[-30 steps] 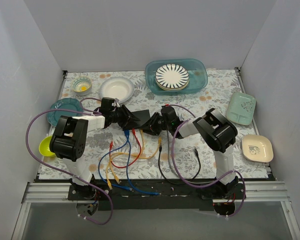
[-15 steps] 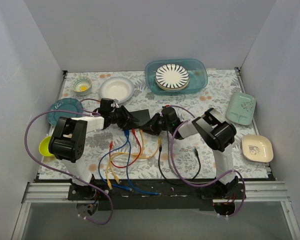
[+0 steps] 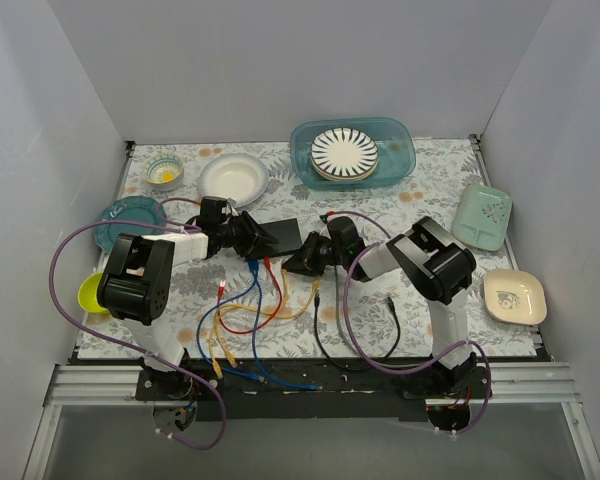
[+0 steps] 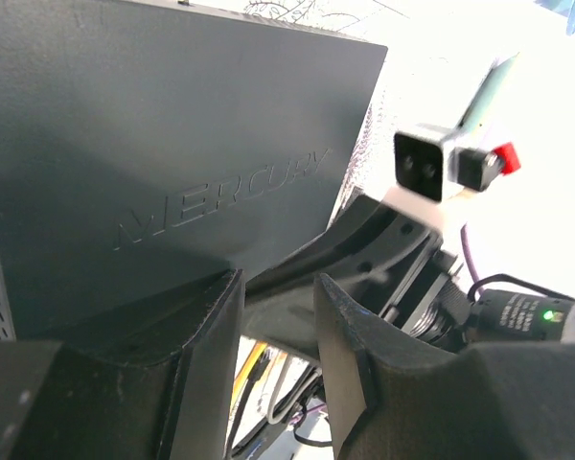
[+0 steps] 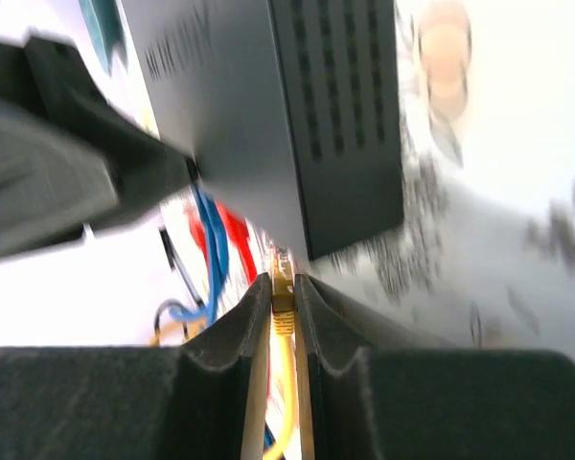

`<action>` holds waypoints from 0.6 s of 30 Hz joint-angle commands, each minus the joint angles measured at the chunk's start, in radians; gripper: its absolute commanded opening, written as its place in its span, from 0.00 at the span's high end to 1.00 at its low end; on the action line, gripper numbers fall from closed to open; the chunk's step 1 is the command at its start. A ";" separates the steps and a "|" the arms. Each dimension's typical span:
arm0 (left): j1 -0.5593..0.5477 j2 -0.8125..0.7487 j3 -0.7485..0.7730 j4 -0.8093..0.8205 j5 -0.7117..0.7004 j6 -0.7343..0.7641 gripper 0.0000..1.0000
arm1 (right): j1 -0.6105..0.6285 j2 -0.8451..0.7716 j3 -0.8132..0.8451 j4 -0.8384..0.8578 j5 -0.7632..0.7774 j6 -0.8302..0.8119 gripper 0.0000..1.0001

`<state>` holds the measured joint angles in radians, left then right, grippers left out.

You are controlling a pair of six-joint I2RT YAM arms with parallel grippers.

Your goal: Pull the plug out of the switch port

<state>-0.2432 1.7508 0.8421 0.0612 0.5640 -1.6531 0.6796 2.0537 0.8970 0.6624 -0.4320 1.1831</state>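
The right gripper [image 5: 283,280] has its 2 fingers [image 5: 232,345] pressed together on a yellow plug [image 5: 283,305], low in the middle of the right wrist view. The plug's tip sits right at the lower edge of the switch [image 5: 249,115]. The switch's dark body fills the upper centre of that view, with vent slots along its side wall. Blur hides whether the tip is inside a socket. A yellow cable [image 5: 281,388] runs from the plug down to the bottom of the frame. Left of the plug, a blue cable [image 5: 211,244] and a red cable [image 5: 235,235] hang at the same edge.

The left gripper [image 4: 278,287] shows its 2 fingers [image 4: 187,359] apart by a narrow gap at the bottom of the left wrist view, and cables are visible through the gap. The finger on the left of the frame lies against the switch's top face. That face bears the word MERCURY and fills the upper left of the frame.

In the top view the switch lies flat near the centre of the floral table [image 3: 410,215]. The left gripper is over its left end, and the right gripper is just below its lower right corner. At the upper centre a teal tub [image 3: 404,141] holds a striped plate [image 3: 345,153], with a white bowl [image 3: 234,177] to its left. A green tray [image 3: 482,216] and a cream dish [image 3: 514,296] lie along the right edge.
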 commanded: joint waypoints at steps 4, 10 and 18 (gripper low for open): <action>0.012 0.015 -0.021 -0.066 -0.064 0.019 0.64 | -0.046 -0.137 -0.187 -0.220 0.010 -0.206 0.99; 0.027 -0.008 -0.020 -0.069 -0.067 0.026 0.64 | -0.135 -0.409 -0.221 -0.568 0.222 -0.466 0.99; 0.036 -0.042 -0.024 -0.034 -0.073 0.016 0.63 | -0.101 -0.521 -0.094 -0.580 0.292 -0.550 0.61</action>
<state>-0.2180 1.7500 0.8421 0.0616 0.5629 -1.6573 0.5461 1.5806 0.6987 0.1238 -0.2146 0.7277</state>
